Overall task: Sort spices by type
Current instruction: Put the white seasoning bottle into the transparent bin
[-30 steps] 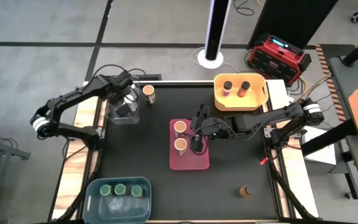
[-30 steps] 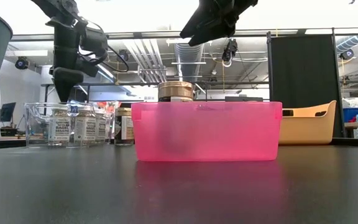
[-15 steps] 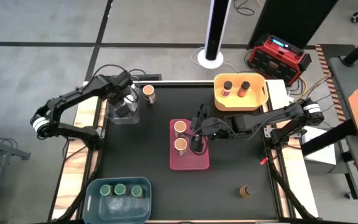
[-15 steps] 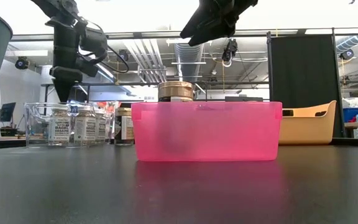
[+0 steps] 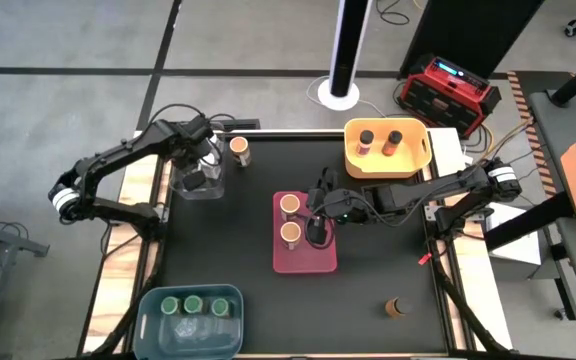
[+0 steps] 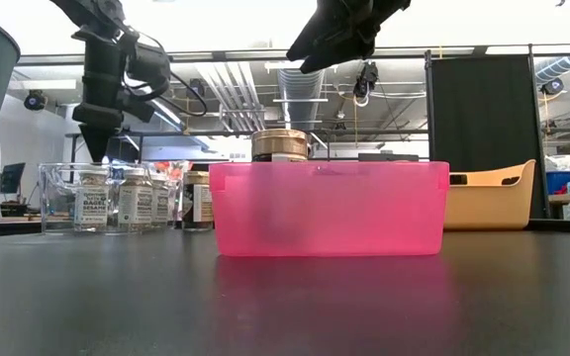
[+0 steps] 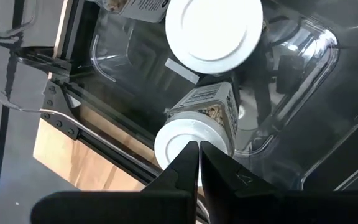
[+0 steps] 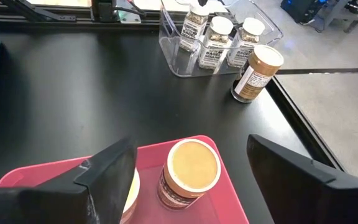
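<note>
**Step in hand (judged)**
- Working the left gripper over the clear bin. Either clearing or addressing the white-lidded jars inside.
- Leaving unsorted, by the look of it, the stray orange-lidded jar (image 5: 238, 148) standing on the table just beside the clear bin (image 5: 196, 190), and the lone dark-lidded jar (image 5: 398, 306) near the table's front edge.

**Doing it well**
- Lifting straight up out of the clear bin before travelling, so as to avoid clipping a lid or the bin wall.
- Approaching the next jar from directly above and centring the lid between the fingers before closing.
- Gripping low enough on the body to stop the jar tilting.
- Routing wide of the right arm when reaching toward the pink bin.

**Tool state**
- Right gripper: standing spread wide, holding nothing and touching nothing, straddling the air above one orange lid in the right wrist view.
- Left gripper (image 7: 196, 149): pressed fully together, pinching nothing, pointing down into the clear bin over the white-lidded jars (image 7: 213, 31). Not showing clearly whether the tip is touching the nearer white lid.
</note>
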`<control>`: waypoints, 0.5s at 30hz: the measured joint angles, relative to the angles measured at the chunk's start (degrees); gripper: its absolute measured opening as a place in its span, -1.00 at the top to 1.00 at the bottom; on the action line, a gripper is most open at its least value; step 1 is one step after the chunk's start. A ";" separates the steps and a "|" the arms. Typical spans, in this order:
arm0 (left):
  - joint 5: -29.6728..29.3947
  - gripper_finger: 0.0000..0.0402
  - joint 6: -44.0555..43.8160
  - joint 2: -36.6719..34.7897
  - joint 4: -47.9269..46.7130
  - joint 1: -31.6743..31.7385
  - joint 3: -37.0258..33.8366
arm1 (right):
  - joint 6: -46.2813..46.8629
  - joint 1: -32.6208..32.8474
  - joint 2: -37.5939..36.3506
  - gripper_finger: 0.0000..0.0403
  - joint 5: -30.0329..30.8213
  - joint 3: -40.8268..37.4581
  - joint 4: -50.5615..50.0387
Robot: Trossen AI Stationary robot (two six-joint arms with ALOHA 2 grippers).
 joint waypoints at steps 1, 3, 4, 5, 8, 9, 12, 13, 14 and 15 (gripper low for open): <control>-0.06 1.00 0.10 -0.04 0.05 0.00 0.00 | 0.02 0.00 0.00 -0.47 0.00 0.00 0.01; -0.13 1.00 0.14 -0.24 0.34 0.00 0.02 | 0.02 0.00 0.00 -0.46 0.00 0.00 0.02; -0.13 1.00 0.14 -0.42 0.72 0.00 0.02 | 0.01 0.00 0.00 -0.45 0.00 0.00 0.01; -0.15 1.00 0.14 -0.73 1.24 0.00 0.04 | 0.00 0.00 0.00 -0.44 0.00 0.00 0.02; -0.13 1.00 0.02 -1.71 3.71 0.00 0.07 | 0.00 0.00 0.00 -0.44 0.00 0.00 0.01; -0.08 1.00 0.01 -2.01 4.80 0.00 0.07 | 0.01 0.00 0.00 -0.45 0.00 0.00 0.00; 3.27 1.00 -0.45 -2.51 7.62 0.00 0.09 | 0.01 0.00 0.00 -0.48 0.00 0.00 0.02; 5.26 1.00 -1.05 -2.50 9.13 0.00 0.07 | 0.00 0.00 0.00 -0.49 0.00 0.00 0.02; 7.14 1.00 -1.62 -2.26 10.56 -0.01 0.09 | 0.00 0.00 0.00 -0.50 0.00 0.00 0.02; 8.45 1.00 -2.19 -1.86 11.39 -0.07 0.11 | 0.01 0.00 0.00 -0.50 0.00 0.00 0.02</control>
